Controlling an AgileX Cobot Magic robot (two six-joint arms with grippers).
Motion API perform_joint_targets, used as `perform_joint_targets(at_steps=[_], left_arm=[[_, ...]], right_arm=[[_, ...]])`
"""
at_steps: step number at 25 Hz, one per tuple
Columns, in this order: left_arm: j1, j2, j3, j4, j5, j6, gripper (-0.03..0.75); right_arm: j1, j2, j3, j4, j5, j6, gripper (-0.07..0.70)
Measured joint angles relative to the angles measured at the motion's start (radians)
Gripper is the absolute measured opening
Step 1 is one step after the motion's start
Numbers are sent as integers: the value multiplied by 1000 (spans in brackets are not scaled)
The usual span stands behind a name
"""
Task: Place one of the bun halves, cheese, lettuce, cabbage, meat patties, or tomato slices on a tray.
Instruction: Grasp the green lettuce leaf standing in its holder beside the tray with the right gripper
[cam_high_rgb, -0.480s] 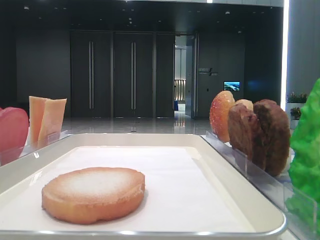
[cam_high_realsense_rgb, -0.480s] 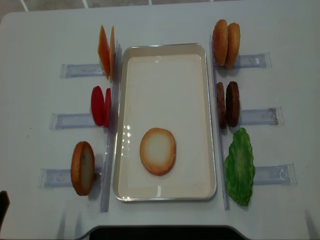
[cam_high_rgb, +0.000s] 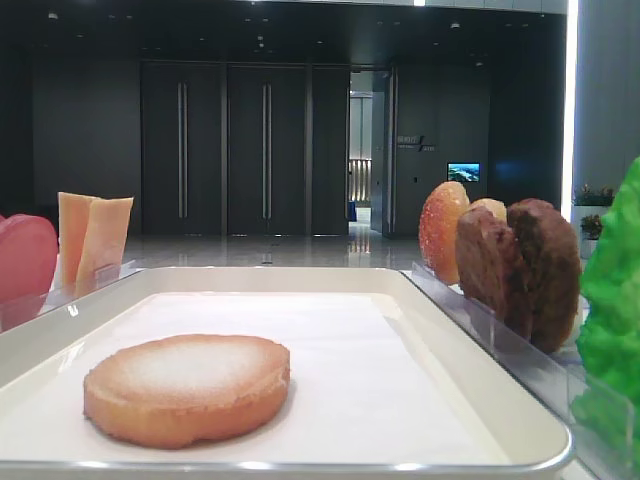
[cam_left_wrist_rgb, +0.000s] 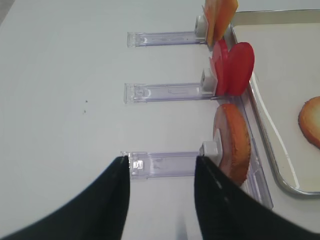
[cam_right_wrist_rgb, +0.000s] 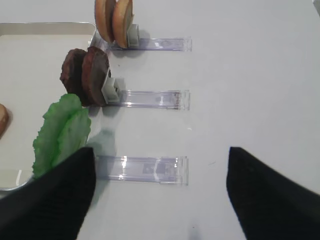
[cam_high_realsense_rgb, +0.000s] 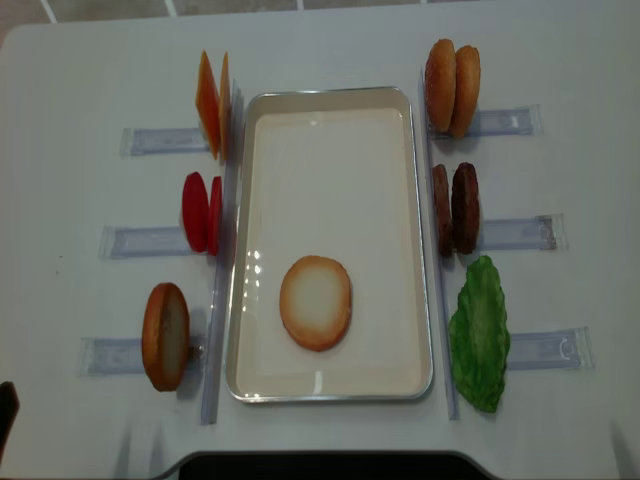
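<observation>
A bun half (cam_high_realsense_rgb: 316, 302) lies flat, pale face up, on the white tray (cam_high_realsense_rgb: 330, 94), toward its near end (cam_high_rgb: 187, 387). Left of the tray stand cheese (cam_high_realsense_rgb: 212, 105), tomato slices (cam_high_realsense_rgb: 201, 212) and another bun half (cam_high_realsense_rgb: 165, 336). Right of it stand two bun halves (cam_high_realsense_rgb: 452, 88), meat patties (cam_high_realsense_rgb: 455, 208) and lettuce (cam_high_realsense_rgb: 480, 335). Cabbage is out of view. My left gripper (cam_left_wrist_rgb: 161, 162) hangs open and empty off to the near left of the holder beside the upright bun half (cam_left_wrist_rgb: 232, 142). My right gripper (cam_right_wrist_rgb: 160, 152) is wide open and empty, off to the near right of the lettuce (cam_right_wrist_rgb: 61, 132).
Clear acrylic holders (cam_high_realsense_rgb: 150, 140) stick out sideways from each food stack on the white table (cam_high_realsense_rgb: 60, 80). Dark doors fill the background of the low view.
</observation>
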Motion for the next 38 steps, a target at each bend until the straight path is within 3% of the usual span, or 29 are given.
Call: perform_joint_targets(at_steps=[10,15,25,31,38], left_arm=[[0,0,0,0,0,0,327],[0,0,0,0,0,0,327],[0,0,0,0,0,0,327],[0,0,0,0,0,0,327],[0,0,0,0,0,0,327]], right_arm=[[0,16,0,0,0,41,518],[0,192,-23,12,0,103,518],[0,629,-209,56,75,114,518],[0,864,-330,74,82,103,518],[0,968,-390,77,83,93,518]])
